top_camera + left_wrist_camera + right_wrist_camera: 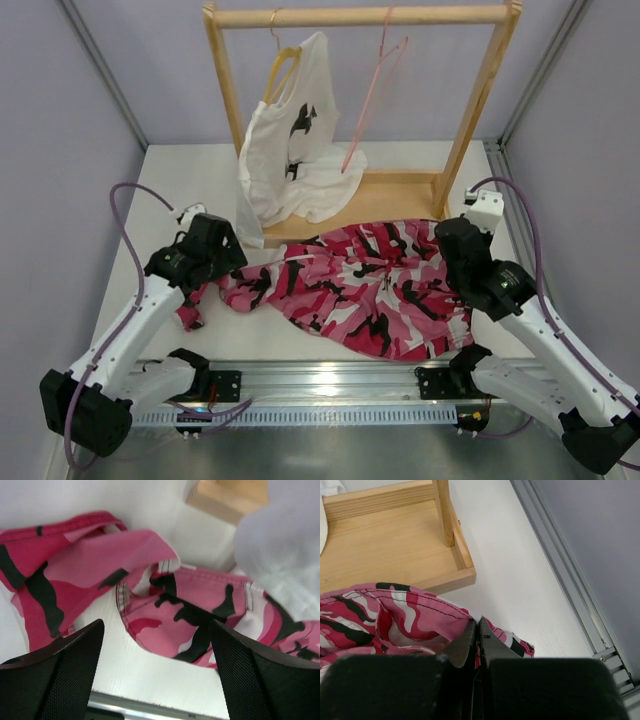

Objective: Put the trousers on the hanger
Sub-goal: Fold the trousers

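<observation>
trousers [370, 285] lie bunched on the tabletop [180, 165] in front of the wooden rack [360, 15], between both arms. right gripper [479, 625] is closed and appears to pinch their right edge, probably to anchor or lift that end. left gripper [156, 627] is spread wide and holds nothing; a leg hem lies just beneath and beyond it. hanger [372, 95] hangs on the rack's rail, well apart from the cloth.

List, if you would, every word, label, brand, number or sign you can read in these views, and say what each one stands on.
No text can be read in any view.
On the white T-shirt: a black print, too small to tell whether it holds letters.
On the trousers: camouflage pattern only, no label legible.
On the wooden rack: no markings visible.
</observation>
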### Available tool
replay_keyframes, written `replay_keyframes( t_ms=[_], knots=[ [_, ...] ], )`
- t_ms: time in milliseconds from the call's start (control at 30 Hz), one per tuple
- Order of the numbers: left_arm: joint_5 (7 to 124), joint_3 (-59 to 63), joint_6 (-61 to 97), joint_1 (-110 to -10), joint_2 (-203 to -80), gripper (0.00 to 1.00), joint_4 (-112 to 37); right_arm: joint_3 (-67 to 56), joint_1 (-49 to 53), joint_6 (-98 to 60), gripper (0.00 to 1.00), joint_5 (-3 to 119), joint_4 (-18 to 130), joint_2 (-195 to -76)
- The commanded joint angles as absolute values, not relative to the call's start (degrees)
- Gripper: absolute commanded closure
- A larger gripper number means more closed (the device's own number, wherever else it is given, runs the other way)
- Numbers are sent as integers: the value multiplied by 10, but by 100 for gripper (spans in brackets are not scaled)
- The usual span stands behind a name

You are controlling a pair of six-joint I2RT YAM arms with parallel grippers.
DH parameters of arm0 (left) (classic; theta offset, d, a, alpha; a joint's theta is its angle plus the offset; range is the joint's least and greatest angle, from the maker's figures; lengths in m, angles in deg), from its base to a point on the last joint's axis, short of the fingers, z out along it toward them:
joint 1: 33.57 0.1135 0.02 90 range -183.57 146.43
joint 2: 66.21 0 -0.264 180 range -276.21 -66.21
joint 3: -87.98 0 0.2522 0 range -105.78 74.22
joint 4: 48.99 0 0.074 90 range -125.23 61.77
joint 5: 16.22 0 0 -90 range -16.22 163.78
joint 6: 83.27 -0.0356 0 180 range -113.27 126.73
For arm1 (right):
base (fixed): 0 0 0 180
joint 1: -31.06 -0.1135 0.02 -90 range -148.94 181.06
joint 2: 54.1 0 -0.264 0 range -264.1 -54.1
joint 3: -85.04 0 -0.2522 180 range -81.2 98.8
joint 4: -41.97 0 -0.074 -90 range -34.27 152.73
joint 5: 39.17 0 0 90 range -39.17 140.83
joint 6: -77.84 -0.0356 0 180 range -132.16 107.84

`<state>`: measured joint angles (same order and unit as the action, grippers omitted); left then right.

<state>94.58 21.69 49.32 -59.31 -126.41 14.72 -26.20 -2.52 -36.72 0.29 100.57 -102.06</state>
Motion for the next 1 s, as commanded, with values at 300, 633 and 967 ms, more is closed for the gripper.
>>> replay_keyframes(
  t_ms=[300,633,967],
  knots=[
    [902,262,501,-511,-1338,4,8,-290,-22,-362,96,105,907,-996],
    [936,225,447,-479,-1430,53,19,-302,-22,-347,96,122,893,-996],
    [1066,242,576,-504,-1192,100,171,-280,-22,-356,96,73,890,-1028]
  ],
)
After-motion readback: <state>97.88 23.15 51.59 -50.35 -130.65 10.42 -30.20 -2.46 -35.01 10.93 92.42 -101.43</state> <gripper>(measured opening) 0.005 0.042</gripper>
